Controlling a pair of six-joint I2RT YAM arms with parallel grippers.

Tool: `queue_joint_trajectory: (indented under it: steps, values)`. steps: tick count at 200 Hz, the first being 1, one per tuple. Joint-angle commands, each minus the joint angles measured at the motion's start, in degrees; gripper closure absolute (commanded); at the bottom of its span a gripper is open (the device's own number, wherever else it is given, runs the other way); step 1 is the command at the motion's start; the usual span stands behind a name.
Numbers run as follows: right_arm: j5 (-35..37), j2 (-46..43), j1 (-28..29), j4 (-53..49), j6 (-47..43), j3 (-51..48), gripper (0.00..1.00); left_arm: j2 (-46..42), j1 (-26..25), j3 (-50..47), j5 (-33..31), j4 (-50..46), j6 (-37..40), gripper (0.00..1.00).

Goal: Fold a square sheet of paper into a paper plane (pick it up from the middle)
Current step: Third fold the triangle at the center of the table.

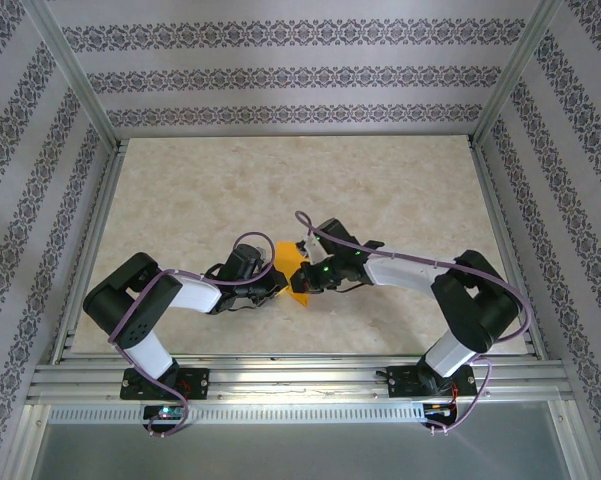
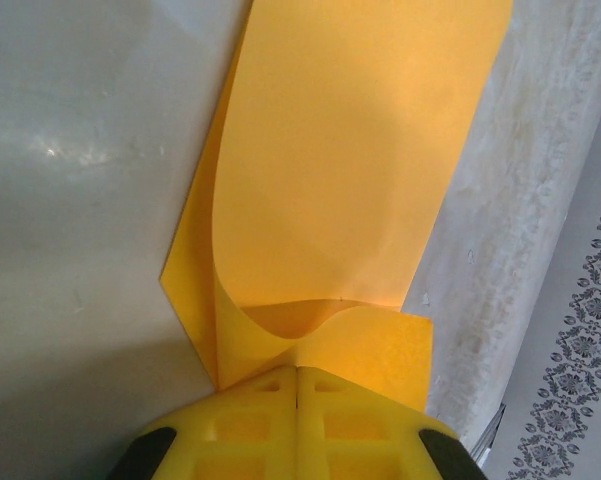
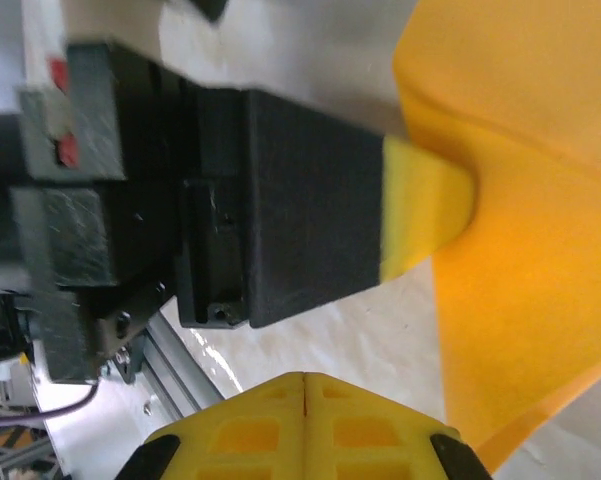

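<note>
The square sheet of paper (image 1: 288, 262) is bright orange and folded over on itself, lying between the two grippers at the table's middle front. In the left wrist view the paper (image 2: 350, 170) stretches away from my left gripper (image 2: 298, 368), which is shut on its near curled edge. My left gripper (image 1: 276, 279) reaches in from the left. My right gripper (image 1: 306, 280) meets it from the right. In the right wrist view my right gripper (image 3: 305, 380) is shut with nothing between its jaws. The paper (image 3: 520, 250) lies just to its right, pinched by the left gripper's yellow fingers (image 3: 420, 205).
The pale marbled table (image 1: 280, 190) stretches behind the arms. An aluminium rail (image 1: 300, 375) runs along the near edge and metal frame posts stand at the corners. Patterned walls enclose the back and sides.
</note>
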Motion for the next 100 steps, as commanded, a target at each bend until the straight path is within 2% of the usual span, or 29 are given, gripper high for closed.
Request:
queue_joint_trajectory:
  steps: [1,34,100]
  values:
    - [3.7,2.0,1.0,-3.6,-0.2,2.7,0.99,1.5,-1.0,-0.6,-0.3,0.1,0.3,1.00]
    - [6.8,5.1,2.2,-8.5,-3.1,5.7,1.00,1.7,-1.0,-0.6,0.1,0.9,0.0,1.00]
    - [6.3,7.3,3.3,-6.4,-2.6,6.1,1.00,1.5,-1.0,-0.4,0.4,0.8,0.0,1.00]
